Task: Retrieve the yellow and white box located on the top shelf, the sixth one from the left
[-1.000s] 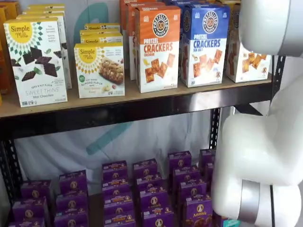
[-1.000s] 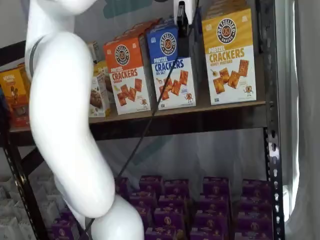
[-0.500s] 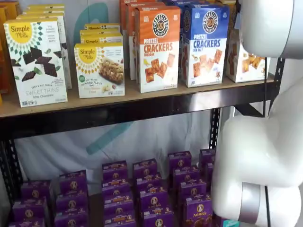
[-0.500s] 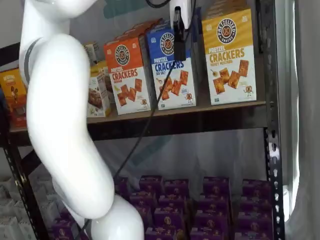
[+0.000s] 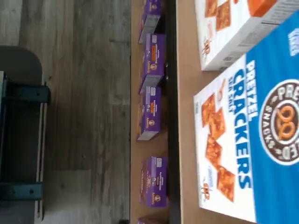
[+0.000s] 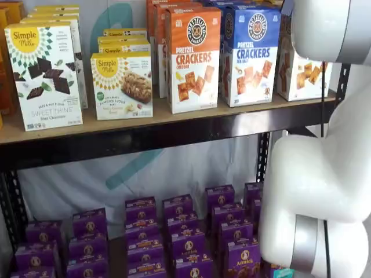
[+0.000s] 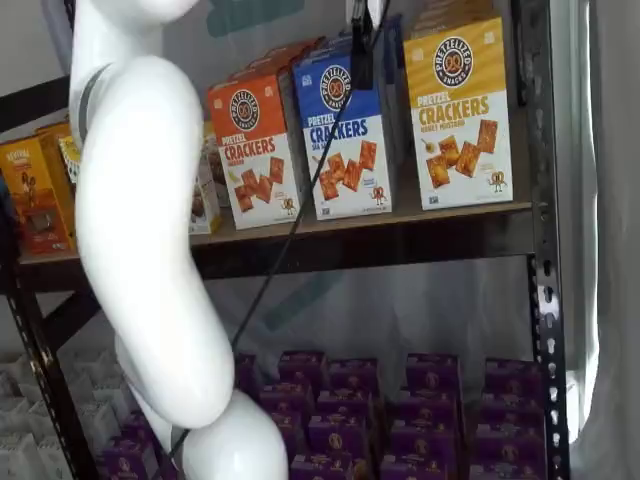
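With the gripper's [image 7: 362,55] black fingers side-on, spread undeterminable, we risk clipping the blue-topped cardboard crackers box [image 7: 345,135] beside the yellow and white box [image 7: 458,112].

The top shelf [image 6: 174,119], a tan board with a black front rail, carries a row of upright boxes: a white Sweet Thins box [image 6: 45,75], a shorter almond flour bar box [image 6: 122,85], an orange-topped crackers box [image 6: 193,59], a blue-topped crackers box [image 6: 250,55], and the yellow and white box [image 7: 459,110] nearest the right upright, with purple boxes [image 6: 179,231] on the level below
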### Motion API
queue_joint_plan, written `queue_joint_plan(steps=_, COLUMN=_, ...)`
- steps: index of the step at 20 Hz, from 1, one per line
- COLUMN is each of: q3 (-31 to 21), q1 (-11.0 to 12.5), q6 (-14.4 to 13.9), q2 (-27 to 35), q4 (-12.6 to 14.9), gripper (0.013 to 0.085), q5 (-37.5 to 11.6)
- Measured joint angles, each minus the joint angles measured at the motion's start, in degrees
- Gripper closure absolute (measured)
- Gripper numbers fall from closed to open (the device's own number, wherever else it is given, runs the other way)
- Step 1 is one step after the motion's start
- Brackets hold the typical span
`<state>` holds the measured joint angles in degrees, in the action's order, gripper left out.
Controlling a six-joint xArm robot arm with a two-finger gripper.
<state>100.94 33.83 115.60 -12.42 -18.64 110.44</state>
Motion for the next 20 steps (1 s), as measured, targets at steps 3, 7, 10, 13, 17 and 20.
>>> queue_joint_plan(steps=3, q3=3.06, q1=-0.11, q6=-0.70, q2=2.02, q4=-0.67, gripper=0.0130, q5=0.78)
queue_joint_plan(steps=7, q3=5.95, q1=-0.34, q6=-1.59, q2=3.92, q4=-1.45, gripper=0.0130, q5=1.68)
queue_joint_plan(steps=10, q3=7.65, q1=-0.39, q6=-2.03, q2=5.10, q4=-1.95, gripper=0.0130, q5=2.00)
queue_joint_plan(steps=13, q3=9.36, q1=-0.12, q6=-2.25, q2=6.31, q4=-2.56, gripper=0.0130, q5=2.33)
queue_joint_plan(steps=17, q3=11.27, q1=0.65, q6=-1.94, q2=7.91, q4=-3.23, gripper=0.0130, q5=2.27)
queue_joint_plan(steps=20, q3=12.70, q1=1.23, q6=-1.54, q2=9.27, q4=-3.48, gripper=0.0130, q5=2.49)
